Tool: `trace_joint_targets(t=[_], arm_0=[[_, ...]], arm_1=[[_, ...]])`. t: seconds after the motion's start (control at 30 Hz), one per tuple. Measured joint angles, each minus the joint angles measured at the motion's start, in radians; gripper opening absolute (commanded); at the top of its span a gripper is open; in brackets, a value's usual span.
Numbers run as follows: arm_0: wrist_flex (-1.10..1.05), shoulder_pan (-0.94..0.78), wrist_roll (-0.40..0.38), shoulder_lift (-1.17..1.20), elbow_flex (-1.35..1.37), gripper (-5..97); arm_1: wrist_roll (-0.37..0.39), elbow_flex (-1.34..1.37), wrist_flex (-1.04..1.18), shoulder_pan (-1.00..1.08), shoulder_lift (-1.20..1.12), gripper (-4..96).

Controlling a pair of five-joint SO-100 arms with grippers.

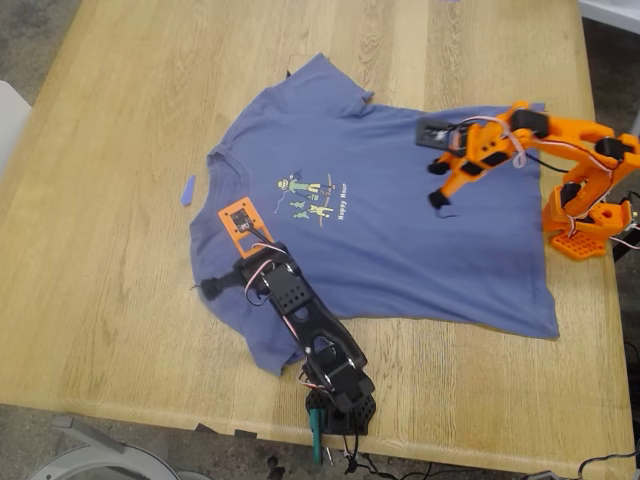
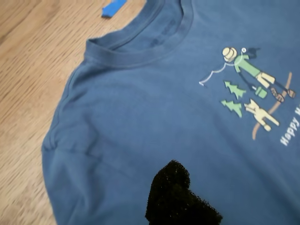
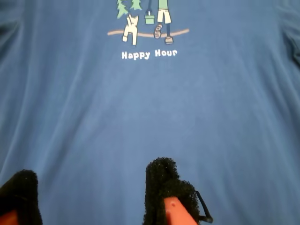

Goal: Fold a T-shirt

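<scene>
Slate-blue cotton T-shirt with cartoon print (image 1: 400, 230) lies flat mid-table, soft and limp; best pinched at hem or sleeve edges. My first gripper (image 1: 215, 287) hovers near the collar, opening unclear. My second gripper (image 3: 89, 197) is spread wide over the lower body, empty.

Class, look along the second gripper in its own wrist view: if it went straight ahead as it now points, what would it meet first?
Most likely the T-shirt. My second gripper hangs open over plain blue cloth, with the print farther ahead. Its height above the cloth is unclear.
</scene>
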Motion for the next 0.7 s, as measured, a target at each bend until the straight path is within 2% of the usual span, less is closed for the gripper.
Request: trace_joint_targets(t=[0.37, 0.7], arm_0=[[-0.37, -0.052, 0.0, -0.264, 0.012, 69], [-0.678, -0.13, 0.026, -0.63, -0.037, 69]], arm_1=[[0.04, 0.029, -0.357, 0.029, -0.195, 30.5], [0.084, 0.048, -0.586, 0.086, -0.327, 30.6]])
